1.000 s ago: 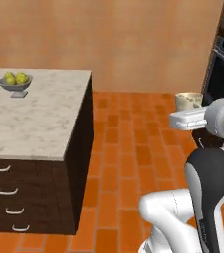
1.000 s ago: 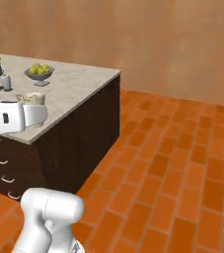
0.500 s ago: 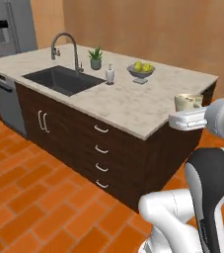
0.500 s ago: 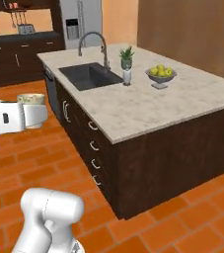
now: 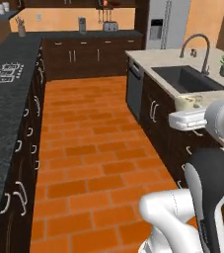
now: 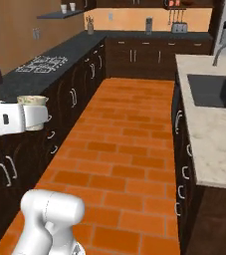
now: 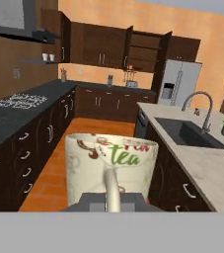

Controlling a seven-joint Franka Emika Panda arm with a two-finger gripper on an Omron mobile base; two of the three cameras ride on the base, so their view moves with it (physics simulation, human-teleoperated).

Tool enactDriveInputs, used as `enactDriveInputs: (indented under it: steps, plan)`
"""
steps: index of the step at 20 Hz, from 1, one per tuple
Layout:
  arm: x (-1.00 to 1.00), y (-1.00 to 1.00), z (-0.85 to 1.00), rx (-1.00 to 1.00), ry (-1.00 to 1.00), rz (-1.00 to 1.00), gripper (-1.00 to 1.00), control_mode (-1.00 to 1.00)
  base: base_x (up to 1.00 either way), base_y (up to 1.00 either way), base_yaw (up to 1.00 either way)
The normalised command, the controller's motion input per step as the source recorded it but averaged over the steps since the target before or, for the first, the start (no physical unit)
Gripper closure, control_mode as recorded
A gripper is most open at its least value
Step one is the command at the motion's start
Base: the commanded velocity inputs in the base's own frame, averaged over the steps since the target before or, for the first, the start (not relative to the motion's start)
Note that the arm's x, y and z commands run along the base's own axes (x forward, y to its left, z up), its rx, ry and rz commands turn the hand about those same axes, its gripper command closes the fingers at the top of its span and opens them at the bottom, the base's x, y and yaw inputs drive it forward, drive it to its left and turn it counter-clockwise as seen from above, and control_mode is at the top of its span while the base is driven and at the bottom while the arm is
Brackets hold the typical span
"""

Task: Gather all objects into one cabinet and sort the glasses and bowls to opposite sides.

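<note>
Your base has turned from the island to face the far open cabinet [image 7: 144,52]. The gripper [image 7: 112,197] stays clamped on the cream mug [image 7: 111,165], so delivery can proceed.

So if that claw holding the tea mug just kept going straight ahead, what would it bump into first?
Probably nothing soon: past the cream-white mug in the gripper, the brick-floor aisle looks free until the far dark cabinets; depth unclear.

Mug [image 7: 111,168] sitting in gripper [image 7: 112,200], aisle ahead btwn stove counter [image 7: 19,106] left & sink [image 7: 187,133] right.
</note>
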Motion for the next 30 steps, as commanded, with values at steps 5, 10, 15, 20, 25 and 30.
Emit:
enactDriveInputs:
  steps: [5, 10, 15, 20, 25, 30]
  plan:
    - [0.0, 0.0, 0.0, 0.0, 0.0, 0.0, 1.0, 1.0, 0.88, -0.26, 0.45]
    - [0.0, 0.0, 0.0, 0.0, 0.0, 0.0, 1.0, 1.0, 1.0, -0.62, 0.15]
    - [0.0, 0.0, 0.0, 0.0, 0.0, 0.0, 1.0, 1.0, 1.0, -0.51, 0.01]
    - [0.0, 0.0, 0.0, 0.0, 0.0, 0.0, 1.0, 1.0, 1.0, -0.04, -0.13]
    - [0.0, 0.0, 0.0, 0.0, 0.0, 0.0, 1.0, 1.0, 1.0, 0.09, -0.23]
    - [0.0, 0.0, 0.0, 0.0, 0.0, 0.0, 1.0, 1.0, 1.0, 0.04, -0.07]
